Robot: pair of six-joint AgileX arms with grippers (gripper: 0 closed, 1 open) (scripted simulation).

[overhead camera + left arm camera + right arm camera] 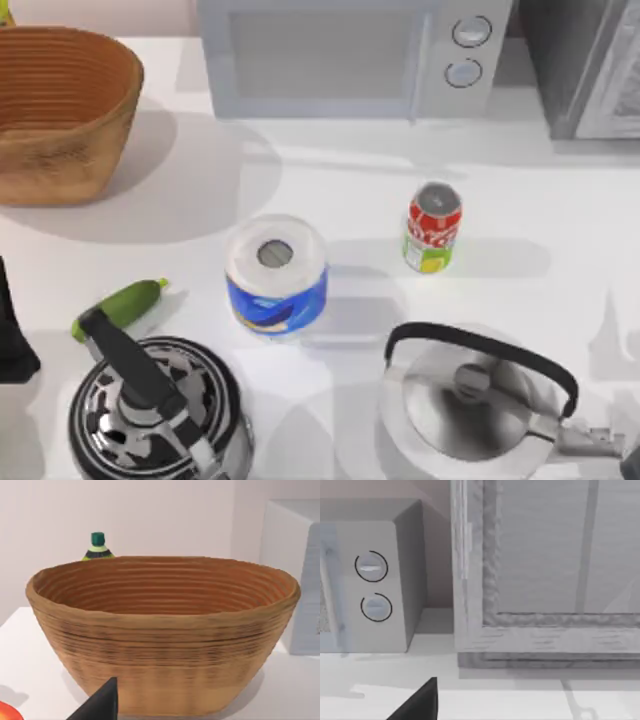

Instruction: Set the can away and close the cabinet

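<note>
Plainly nothing has been taken up yet; the small red-and-green drink can with the silver top stands upright on the white table, right of centre, beside the white-and-blue paper roll and behind the silver kettle with the black handle; the grey cabinet sits at the far right corner, next to the white microwave, probably so the right arm can reach it; the right wrist view faces the cabinet, the left wrist view the woven brown basket; whether either gripper's fingers are apart cannot be told; the can appears well apart from both.
</note>
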